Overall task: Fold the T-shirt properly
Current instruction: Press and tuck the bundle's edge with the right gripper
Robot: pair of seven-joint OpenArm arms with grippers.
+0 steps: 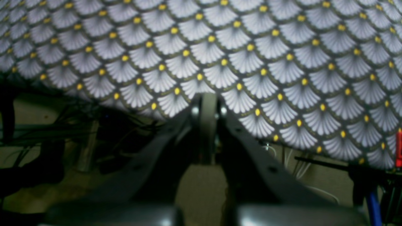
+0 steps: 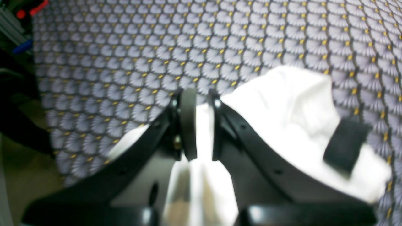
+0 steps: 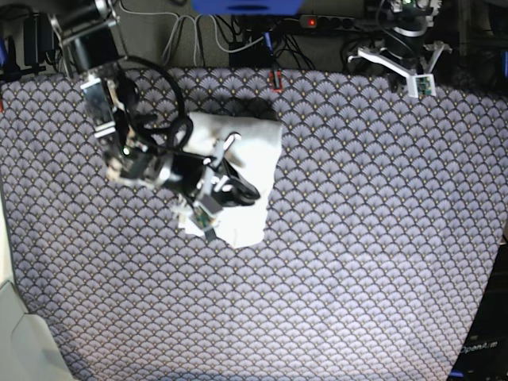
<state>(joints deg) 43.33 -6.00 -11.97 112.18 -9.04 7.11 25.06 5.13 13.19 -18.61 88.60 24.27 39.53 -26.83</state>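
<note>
The T-shirt (image 3: pixel 252 151) lies as a folded white bundle on the left half of the scale-patterned tablecloth (image 3: pixel 357 238), plain side up. In the right wrist view the T-shirt (image 2: pixel 282 103) shows a small dark tag (image 2: pixel 345 144). My right gripper (image 3: pixel 238 189) sits over the bundle's near part. Its jaws (image 2: pixel 196 94) are nearly together, with a strip of white cloth running between them. My left gripper (image 3: pixel 413 75) hangs at the far right corner, away from the shirt. There the left gripper (image 1: pixel 207 100) is shut on nothing, over the cloth's edge.
Cables and a power strip (image 3: pixel 317 22) run along the back edge, beside a blue object (image 3: pixel 246 6). A red clamp (image 1: pixel 399 147) sits at the table edge near the left gripper. The floor shows below the cloth's edge (image 1: pixel 201 188).
</note>
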